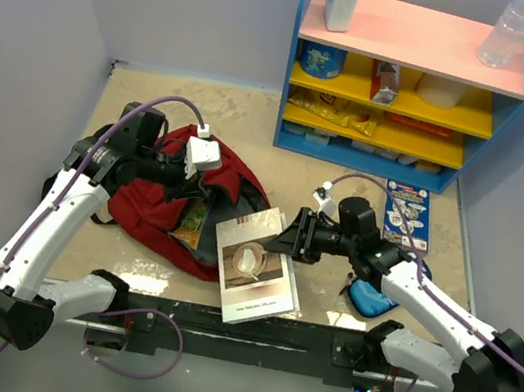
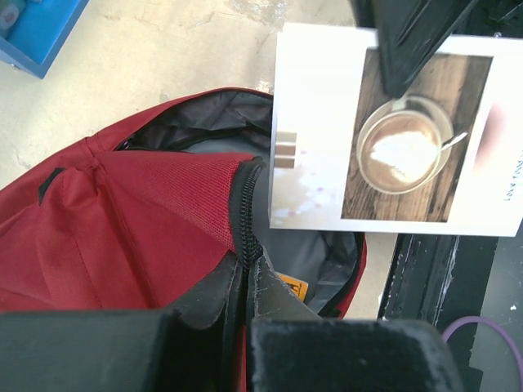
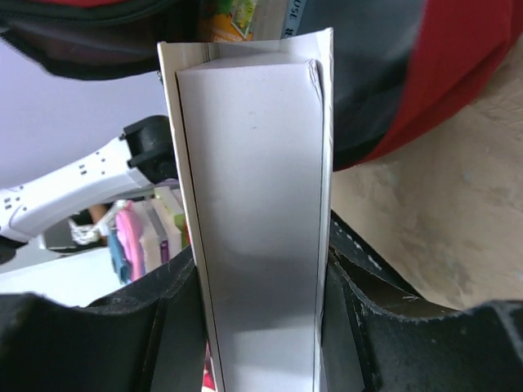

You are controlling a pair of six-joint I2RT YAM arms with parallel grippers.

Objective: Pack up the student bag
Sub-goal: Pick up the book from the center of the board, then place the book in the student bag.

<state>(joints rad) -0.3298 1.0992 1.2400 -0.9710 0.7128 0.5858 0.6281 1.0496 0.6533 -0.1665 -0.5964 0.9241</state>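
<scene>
The student bag [image 1: 143, 208] lies left of centre, dark red with a black zipper and its mouth open toward the middle; grey lining [image 2: 221, 143] shows inside. My left gripper [image 1: 195, 184] is shut on the bag's zipper edge [image 2: 245, 245] and holds the flap up. My right gripper [image 1: 293, 234] is shut on a white book with a coffee-cup cover [image 1: 255, 264]. It holds the book by its right edge, just in front of the bag's opening [image 2: 392, 139]. In the right wrist view the book's page edge [image 3: 253, 204] fills the gap between the fingers [image 3: 376, 327]. A colourful book [image 1: 192, 224] lies inside the bag.
A blue shelf unit [image 1: 414, 81] with yellow and pink boards stands at the back right. A blue booklet [image 1: 406, 213] lies flat in front of it. A small blue pouch [image 1: 369, 298] sits under the right arm. A black rail [image 1: 249, 328] runs along the near edge.
</scene>
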